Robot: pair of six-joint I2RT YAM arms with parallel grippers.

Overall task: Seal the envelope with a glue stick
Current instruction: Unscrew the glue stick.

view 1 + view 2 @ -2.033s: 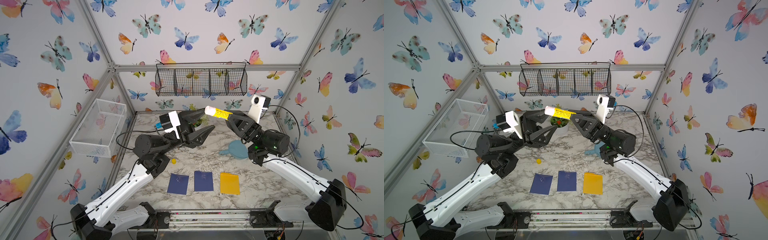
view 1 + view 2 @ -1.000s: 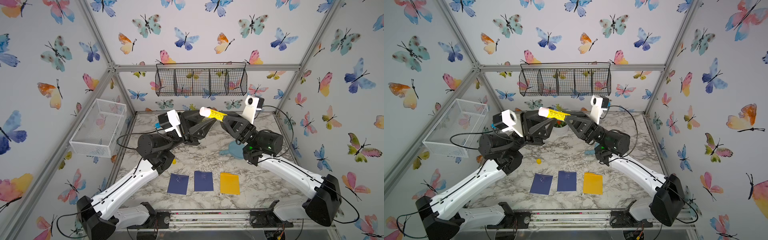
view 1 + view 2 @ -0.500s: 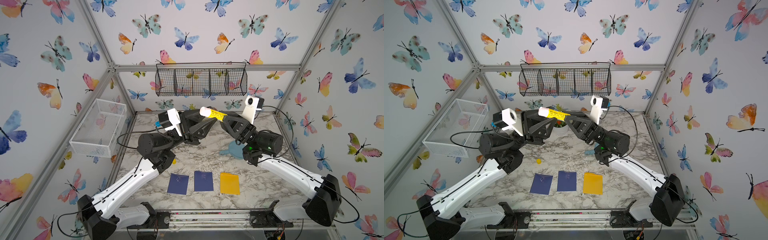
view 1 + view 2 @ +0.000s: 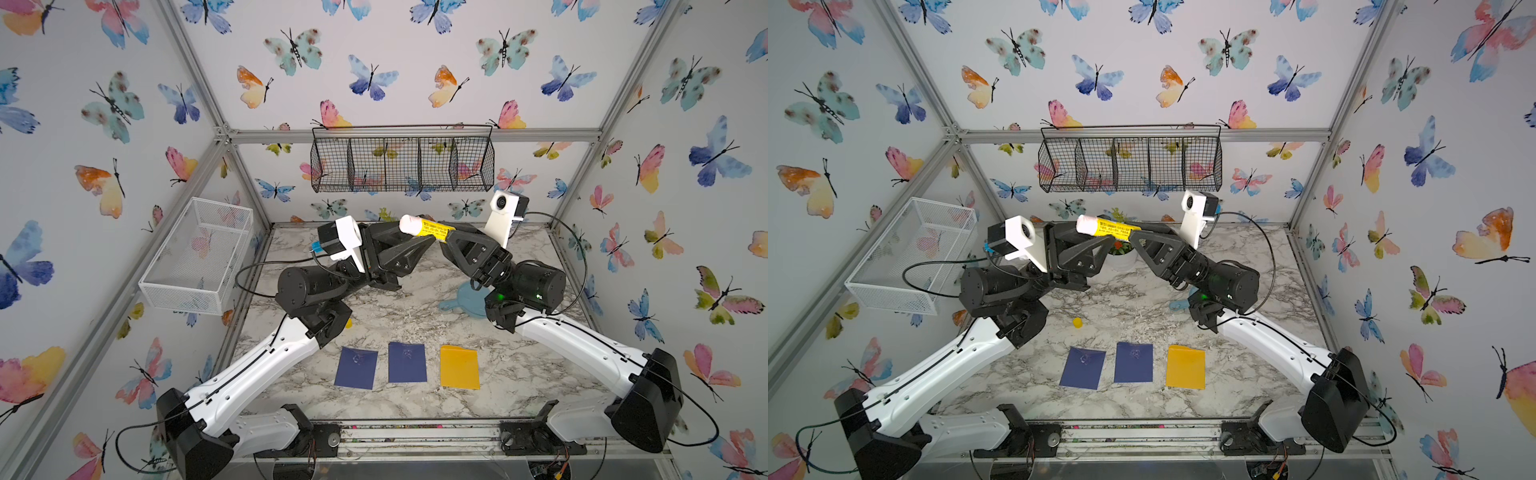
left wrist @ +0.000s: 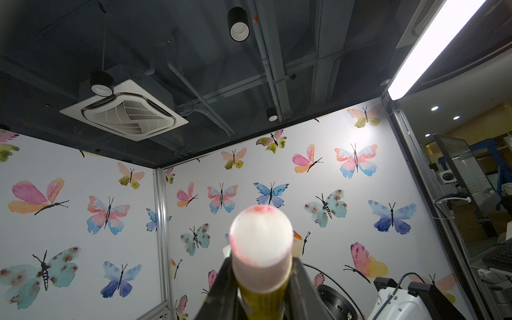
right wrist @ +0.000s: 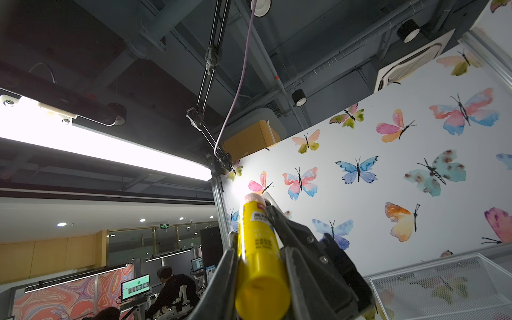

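Early stage, by my reading: the glue stick (image 4: pixel 428 228), uncapped, its pale tip bare, hangs high above the counter (image 4: pixel 519 365). The left hand (image 5: pixel 261 260) grasps it near the tip. The right hand (image 6: pixel 260 263) grips its base. The envelopes (image 4: pixel 407 361) lie below, apparently unglued.

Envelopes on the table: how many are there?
3, side by side on the table: one dark blue envelope on the left, another dark blue envelope in the middle, a yellow envelope on the right. None seems hidden.
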